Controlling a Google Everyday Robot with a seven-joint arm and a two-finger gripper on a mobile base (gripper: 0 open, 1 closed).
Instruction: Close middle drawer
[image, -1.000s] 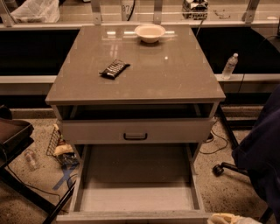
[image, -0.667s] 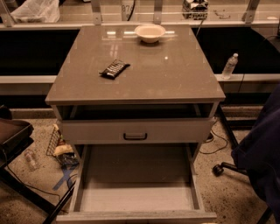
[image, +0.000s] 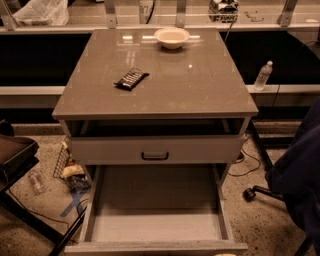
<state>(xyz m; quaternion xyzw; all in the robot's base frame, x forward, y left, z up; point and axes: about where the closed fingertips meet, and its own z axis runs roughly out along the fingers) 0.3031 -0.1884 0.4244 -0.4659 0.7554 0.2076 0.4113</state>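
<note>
**A:** What sits around the pincer?

**B:** Only a pale sliver of the pincer (image: 225, 254) shows, at the bottom edge. Whether it is spread or pressed together, I cannot tell. To its right stands a chair (image: 297, 175) draped in dark cloth. Far to its left, snack bags (image: 70, 172) and a plastic bottle (image: 36, 182) lie on the floor.

**A:** And the middle drawer?

**B:** The middle drawer (image: 155, 200) lies just beyond the pincer, with its front right corner beside it. Whether they touch, I cannot tell. It is pulled far out of the cabinet.

**A:** Which way does it run?

**B:** Its long axis runs straight away from the pincer, back under the cabinet. The front faces the camera.

**A:** Anything over it?

**B:** Beyond the pincer, the upper drawer (image: 200, 149) stands slightly out, and its front overhangs the tray's far end. Higher up, the surface (image: 200, 90) carries a dark snack packet (image: 131, 78) and a white bowl (image: 171, 37), well apart.

**A:** How does the drawer look?

**B:** It is a light grey, shallow tray with thin side walls. Its low front shows only as a narrow strip from above.
</note>
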